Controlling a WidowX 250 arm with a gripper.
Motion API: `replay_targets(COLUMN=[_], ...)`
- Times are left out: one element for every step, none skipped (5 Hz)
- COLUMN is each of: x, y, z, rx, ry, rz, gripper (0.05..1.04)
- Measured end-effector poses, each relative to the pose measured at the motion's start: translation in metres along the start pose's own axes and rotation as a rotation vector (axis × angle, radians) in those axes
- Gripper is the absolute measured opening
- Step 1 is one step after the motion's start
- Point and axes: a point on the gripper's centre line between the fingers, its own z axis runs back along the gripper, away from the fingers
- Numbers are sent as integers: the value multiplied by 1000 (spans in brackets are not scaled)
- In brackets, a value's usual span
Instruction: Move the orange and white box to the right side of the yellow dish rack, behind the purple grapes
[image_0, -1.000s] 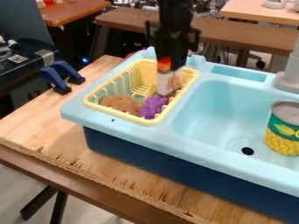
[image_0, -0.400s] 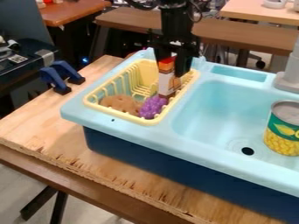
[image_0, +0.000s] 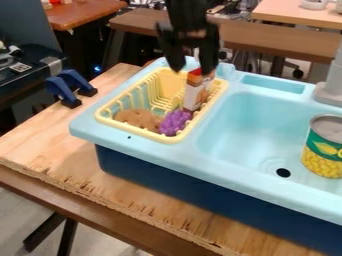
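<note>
The black gripper (image_0: 192, 69) hangs over the back of the yellow drying rack (image_0: 107, 122), its two fingers spread apart and nothing held between them. Just below its right finger stands a small box (image_0: 194, 95), white and brown with an orange-red top, upright or slightly tilted in the rack's right side. In front of the box lies a bunch of purple grapes (image_0: 175, 122). A brown, lumpy thing (image_0: 139, 119) rests to the left of the grapes, also inside the rack.
The light-blue sink basin (image_0: 244, 125) is right of the rack, with a can of corn (image_0: 324, 146) standing in it. A grey faucet (image_0: 331, 82) rises at the right edge. Blue clamps (image_0: 69, 86) sit on the wooden table (image_0: 40, 140) at left.
The gripper came down around the box, then moved up and left with its fingers spread wider. The box stays in the rack, more of it uncovered.
</note>
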Motion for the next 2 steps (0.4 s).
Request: replay_targets(x=[-9, -24], y=[-9, -19], z=[18, 39], rx=[-31, -42], ry=[-49, -78], rz=[-15, -52], gripper=[1005, 1002])
